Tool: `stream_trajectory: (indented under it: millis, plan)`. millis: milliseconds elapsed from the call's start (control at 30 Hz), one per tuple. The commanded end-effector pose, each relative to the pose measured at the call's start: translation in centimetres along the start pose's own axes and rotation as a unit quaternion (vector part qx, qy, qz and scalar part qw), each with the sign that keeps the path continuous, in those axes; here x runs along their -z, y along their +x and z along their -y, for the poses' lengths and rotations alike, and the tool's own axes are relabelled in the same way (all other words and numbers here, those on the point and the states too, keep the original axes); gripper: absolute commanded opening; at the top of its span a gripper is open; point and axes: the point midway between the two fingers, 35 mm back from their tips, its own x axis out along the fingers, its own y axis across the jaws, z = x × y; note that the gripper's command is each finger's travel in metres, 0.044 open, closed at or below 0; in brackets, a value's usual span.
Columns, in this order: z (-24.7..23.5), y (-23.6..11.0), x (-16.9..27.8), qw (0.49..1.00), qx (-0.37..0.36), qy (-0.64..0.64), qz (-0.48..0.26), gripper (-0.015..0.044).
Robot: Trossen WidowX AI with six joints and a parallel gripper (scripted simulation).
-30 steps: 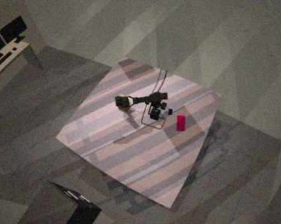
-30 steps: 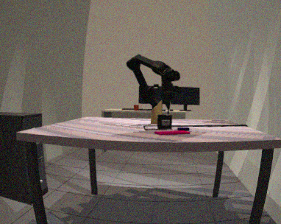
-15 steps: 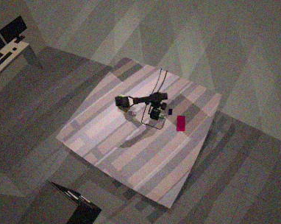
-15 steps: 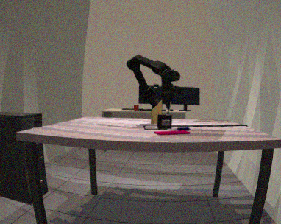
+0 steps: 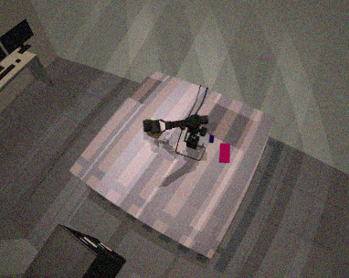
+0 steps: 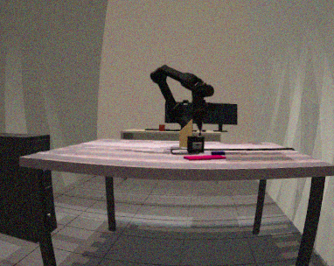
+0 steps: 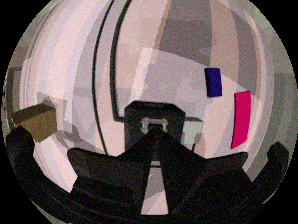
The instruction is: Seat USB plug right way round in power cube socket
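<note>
From the top: arm (image 5: 182,123) stretched across the middle of the striped table (image 5: 127,183), the power cube showing just below its wrist; two dark cables (image 5: 200,98) running off toward the far edge. Magenta slab (image 5: 224,153) and small blue block (image 5: 211,138) lying apart from each other, out past the gripper from the arm's base. Wide bare surface on every side, edges well away.

From the exterior: power cube (image 6: 195,143) visible here, dark, standing on the table with a tan wedge (image 6: 186,133) just beside it. Gripper (image 6: 199,129) pointing straight down over the cube's top, pinching something thin, probably the USB plug, too small to make out.

From the wrist: fingers pressed nearly together above the dark power cube with a pale rectangular mark; tan wedge at far left.
</note>
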Motion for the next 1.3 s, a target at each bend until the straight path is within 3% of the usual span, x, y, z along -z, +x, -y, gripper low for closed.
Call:
stream_trajectory:
  millis: [0, 1267]
  plan:
    - [-0.02, 0.18, 0.07, 1.000, 0.000, -0.002, -0.002, 0.0000]
    - [-0.02, 0.59, 0.11, 1.000, 0.000, -0.002, -0.002, 0.0000]
